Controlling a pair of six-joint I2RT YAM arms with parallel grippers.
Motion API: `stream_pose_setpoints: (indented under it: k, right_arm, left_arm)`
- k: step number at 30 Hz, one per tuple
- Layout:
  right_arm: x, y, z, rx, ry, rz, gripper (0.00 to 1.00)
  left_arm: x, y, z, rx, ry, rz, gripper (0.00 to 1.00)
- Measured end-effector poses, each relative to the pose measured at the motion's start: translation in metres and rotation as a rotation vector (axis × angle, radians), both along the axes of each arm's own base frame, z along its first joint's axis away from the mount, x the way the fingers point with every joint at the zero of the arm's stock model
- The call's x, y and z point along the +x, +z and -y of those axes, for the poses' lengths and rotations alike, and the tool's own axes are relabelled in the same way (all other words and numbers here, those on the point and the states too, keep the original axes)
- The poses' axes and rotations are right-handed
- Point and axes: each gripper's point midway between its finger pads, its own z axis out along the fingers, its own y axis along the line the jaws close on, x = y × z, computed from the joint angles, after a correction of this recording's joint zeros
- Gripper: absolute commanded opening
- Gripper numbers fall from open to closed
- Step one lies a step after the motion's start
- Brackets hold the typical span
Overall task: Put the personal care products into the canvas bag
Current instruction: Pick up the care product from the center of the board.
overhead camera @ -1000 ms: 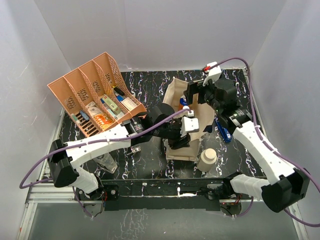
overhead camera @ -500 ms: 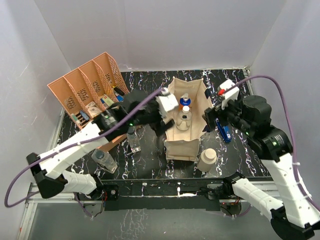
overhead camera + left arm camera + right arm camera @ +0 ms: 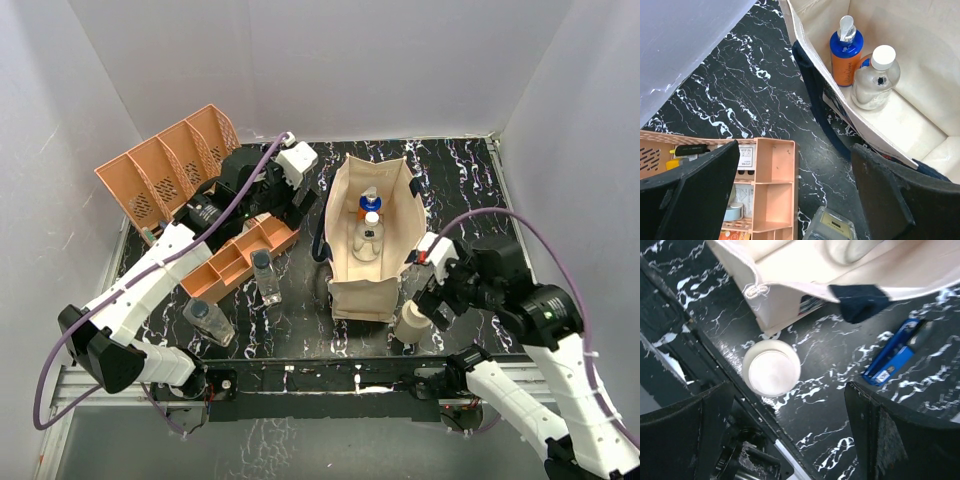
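The canvas bag (image 3: 345, 262) stands open mid-table. Inside it are a blue-and-orange pump bottle (image 3: 368, 204) and a clear white-capped bottle (image 3: 367, 238); both also show in the left wrist view (image 3: 846, 57) (image 3: 875, 80). A cream cylinder (image 3: 412, 320) stands at the bag's front right corner, also in the right wrist view (image 3: 771, 367). Two clear dark-capped bottles (image 3: 265, 276) (image 3: 210, 320) stand left of the bag. My left gripper (image 3: 290, 205) is open and empty, above the tray and floor left of the bag. My right gripper (image 3: 432, 298) is open and empty, just above and right of the cream cylinder.
An orange perforated compartment tray (image 3: 165, 170) with small packets stands at the back left; its front compartments (image 3: 772, 190) lie under my left gripper. A slim blue flat object (image 3: 895, 357) lies right of the bag. The bag's navy handle (image 3: 860, 300) hangs over its side. The table's front rail is close.
My left gripper has come out of the bag and moved back-left over the tray, leaving the white-capped bottle inside. My right arm has swung from the bag's far side to the cream cylinder.
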Motion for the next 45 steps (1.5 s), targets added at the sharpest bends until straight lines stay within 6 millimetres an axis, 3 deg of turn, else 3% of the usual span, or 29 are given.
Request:
stream_pose_setpoints:
  k: [5,9,13,17,29,37,40,43,45]
  right_arm:
    - [-0.004,-0.04,-0.003,-0.042,0.032,-0.132,0.93]
    - [-0.008,-0.059,-0.005,-0.059,0.056,-0.185,0.93]
    - [-0.009,-0.075,-0.006,-0.067,0.066,-0.212,0.82]
    - [-0.007,-0.08,-0.008,-0.066,0.073,-0.218,0.71]
    - [-0.003,-0.083,-0.011,-0.066,0.093,-0.216,0.67]
    - [-0.003,-0.087,-0.011,-0.074,0.094,-0.237,0.59]
    - [-0.004,-0.087,-0.012,-0.07,0.098,-0.243,0.48]
    - [-0.004,-0.087,-0.013,-0.068,0.102,-0.241,0.19]
    - [-0.004,-0.087,-0.013,-0.067,0.1,-0.243,0.08]
  left_arm:
    - [0.004,0.002,0.002,0.0,-0.002,0.005,0.91]
    - [0.005,0.006,0.002,-0.007,0.001,0.014,0.91]
    - [0.007,0.008,0.0,-0.012,0.006,0.017,0.91]
    - [0.007,0.007,0.001,-0.013,0.002,0.016,0.91]
    - [0.006,0.009,0.004,-0.025,-0.017,0.015,0.91]
    - [0.005,0.009,0.005,-0.025,-0.021,0.015,0.91]
    - [0.005,0.009,0.005,-0.025,-0.021,0.014,0.91]
    - [0.005,0.009,0.005,-0.025,-0.022,0.015,0.91]
    - [0.005,0.009,0.005,-0.025,-0.023,0.015,0.91]
